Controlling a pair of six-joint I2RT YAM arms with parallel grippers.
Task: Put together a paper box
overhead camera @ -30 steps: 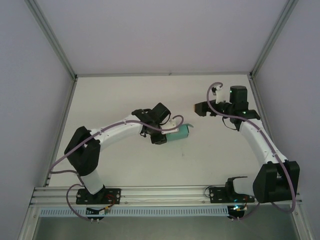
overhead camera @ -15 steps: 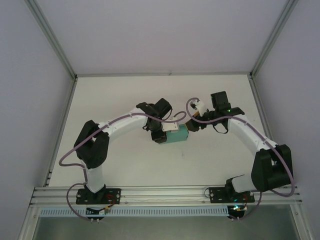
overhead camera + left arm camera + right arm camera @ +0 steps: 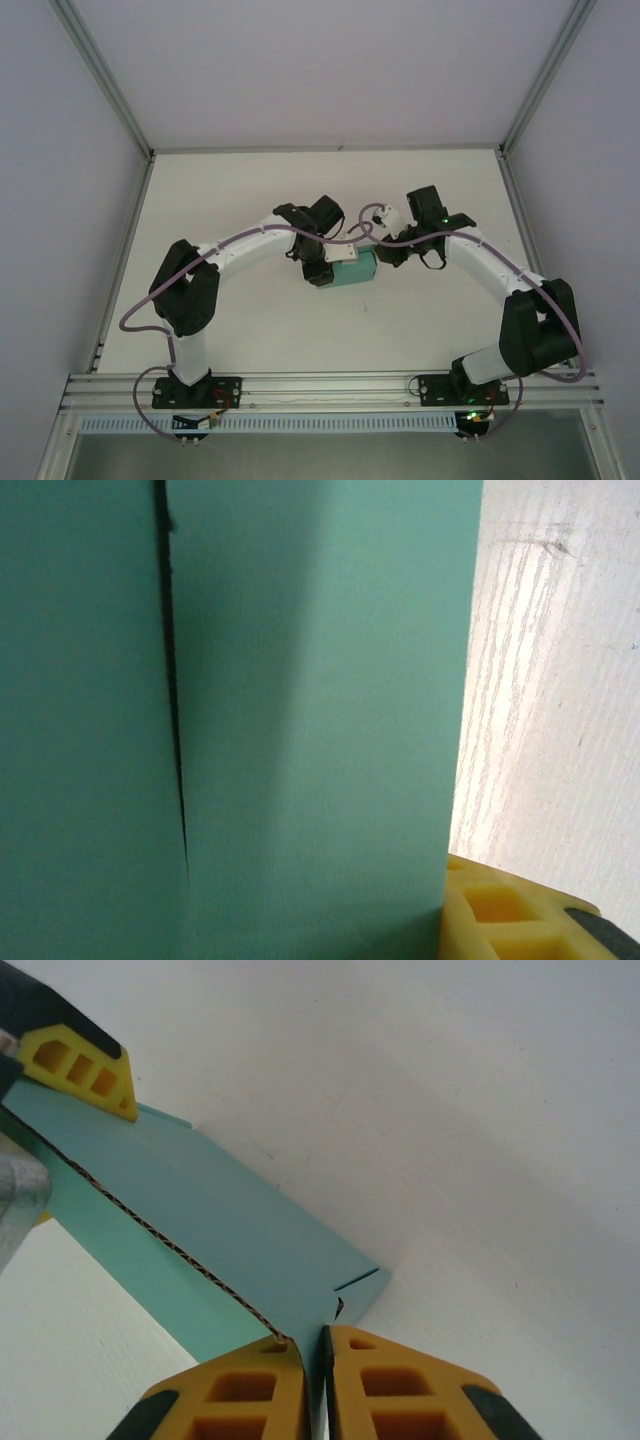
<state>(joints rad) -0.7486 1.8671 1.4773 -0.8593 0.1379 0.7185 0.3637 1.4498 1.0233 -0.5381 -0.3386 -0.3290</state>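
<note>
Pale grey walls and an aluminium frame enclose a white worktop. The paper box is the reference item. It sits near the middle of the worktop, between the two arms, and shows as a small teal-green block in the top view.

1. Left pincer: positioned at the left end of the paper box and grasping it. In the right wrist view, one of its yellow fingers presses on the upper face of the paper box at the far end. In the left wrist view, teal card lies directly against the camera, with a dark slit running down it. A yellow fingertip sits just beside the lower right edge of the card, with wood-grained worktop to the right of it.

2. Right pincer: positioned at the right end of the paper box, opposite the left pincer. In the right wrist view, the right pincer is clenched on the near end of the box. The two yellow fingers stand almost together, with a thin strip of teal card between them. The cut corrugated edge of the card runs diagonally from the near fingers to the far end.

3. Contact with the worktop: the views do not show whether the paper box rests on the worktop or is held just above it.
</note>
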